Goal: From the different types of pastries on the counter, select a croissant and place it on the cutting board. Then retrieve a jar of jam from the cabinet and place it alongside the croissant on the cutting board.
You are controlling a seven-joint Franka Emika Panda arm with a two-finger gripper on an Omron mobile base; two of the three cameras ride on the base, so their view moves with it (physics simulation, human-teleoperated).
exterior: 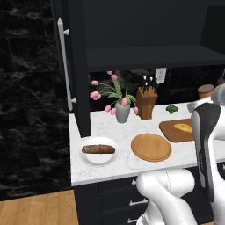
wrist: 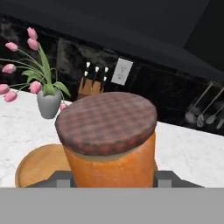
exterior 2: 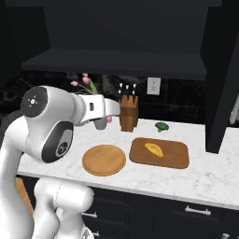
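The jar of jam (wrist: 111,146), orange with a brown checked lid, stands close up in the hand view. My gripper (wrist: 112,178) is shut on its lower body, a dark fingertip on each side. The jar hangs above the counter (exterior: 110,127), and its lid (exterior: 205,91) peeks over my arm at the right edge of the left base view. The golden croissant (exterior: 183,128) (exterior 2: 154,149) lies on the brown cutting board (exterior: 169,132) (exterior 2: 175,156). The dark baguette-like loaf (exterior: 98,149) rests on a white plate. The black cabinet (exterior: 154,57) stands open above the counter.
A round tan wooden plate (exterior: 151,147) (exterior 2: 103,160) lies left of the board. Behind it stand a knife block (exterior: 146,102) (exterior 2: 128,113), a grey vase of pink tulips (exterior: 122,110) (wrist: 48,103) and a small broccoli (exterior 2: 162,126). The cabinet door with its silver handle (exterior: 65,66) juts out at the left.
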